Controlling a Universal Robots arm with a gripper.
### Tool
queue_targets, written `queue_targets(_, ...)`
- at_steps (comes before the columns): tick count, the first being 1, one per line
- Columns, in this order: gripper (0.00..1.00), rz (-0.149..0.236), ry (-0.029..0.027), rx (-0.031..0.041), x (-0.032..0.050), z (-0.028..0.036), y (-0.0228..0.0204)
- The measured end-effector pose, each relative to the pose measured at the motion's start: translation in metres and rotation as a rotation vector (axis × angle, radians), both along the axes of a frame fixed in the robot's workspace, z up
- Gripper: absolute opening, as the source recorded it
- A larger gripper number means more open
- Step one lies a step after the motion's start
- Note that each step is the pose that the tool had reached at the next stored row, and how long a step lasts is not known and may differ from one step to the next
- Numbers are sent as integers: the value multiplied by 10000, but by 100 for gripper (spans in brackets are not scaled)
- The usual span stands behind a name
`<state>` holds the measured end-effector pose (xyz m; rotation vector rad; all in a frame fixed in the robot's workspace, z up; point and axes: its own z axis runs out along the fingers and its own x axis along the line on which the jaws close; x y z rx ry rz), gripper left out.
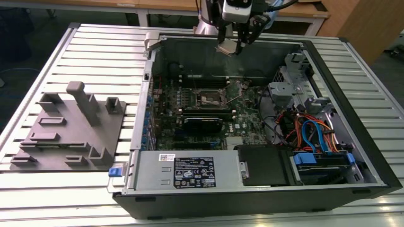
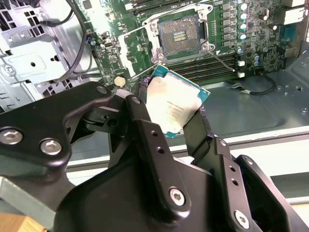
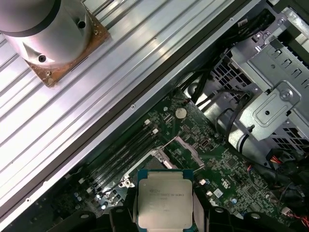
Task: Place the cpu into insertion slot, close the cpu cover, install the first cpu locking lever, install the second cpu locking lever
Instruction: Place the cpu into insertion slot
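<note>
Black gripper [image 2: 170,116] fingers [image 2: 145,133] sit closest in the second wrist view, clamped on opposite edges of the cpu [image 2: 179,94], its silvery top facing you. You are on the first step: the chip hangs high over the rim of the open computer case [image 1: 372,156], well apart from the insertion slot [image 2: 179,35]. That slot lies bare, the cpu cover [image 2: 131,48] apparently swung aside. Seating it likely calls for you to square the chip with the slot and keep it level
</note>
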<state>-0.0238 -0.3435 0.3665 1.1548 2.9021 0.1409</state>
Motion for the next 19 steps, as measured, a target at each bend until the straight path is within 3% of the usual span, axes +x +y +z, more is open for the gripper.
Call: queue_targets(19,54,-587,-1,1,0,-1,0)
